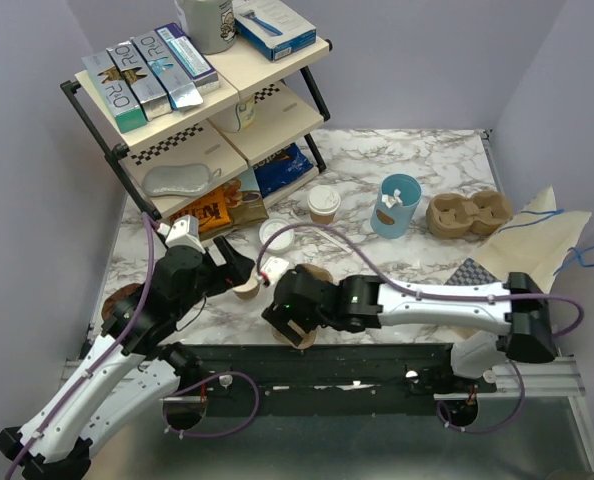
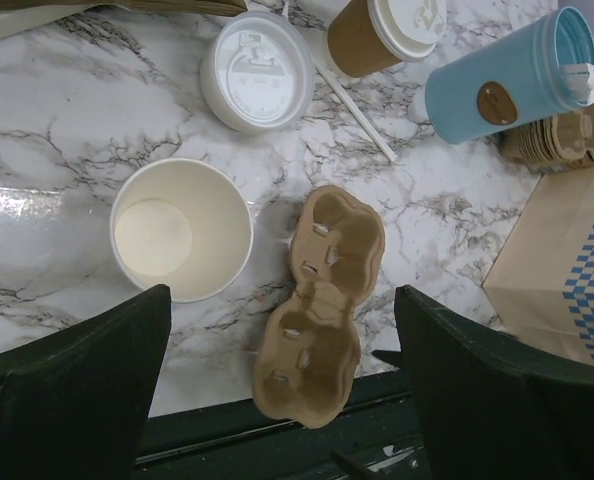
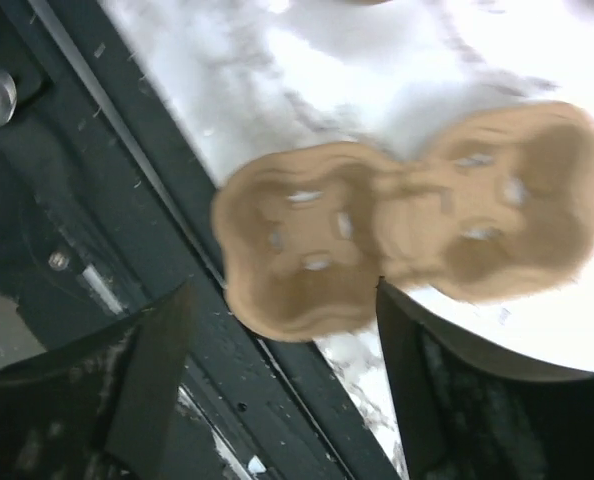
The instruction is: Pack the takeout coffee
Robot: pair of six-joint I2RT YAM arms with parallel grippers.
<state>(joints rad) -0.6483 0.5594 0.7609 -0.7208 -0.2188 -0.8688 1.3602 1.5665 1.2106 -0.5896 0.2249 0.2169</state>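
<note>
Left wrist view: left fingers point(image 2: 77, 390) and right fingers point(image 3: 147, 390) are spread, empty; takeout coffee point(image 2: 387, 35) is seen well beyond them.

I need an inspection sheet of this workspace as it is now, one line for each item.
Surface: marble table, no spill seen.
Job's things: takeout coffee upright, lidded, untouched.
Clutter: lidless cup, loose lid, blue cup, cup carrier overhanging the near edge.
Tools: left tool open; right tool open above the carrier.
Cables: purple cables along the arms.
Surroundings: shelf rack, paper bag.
</note>
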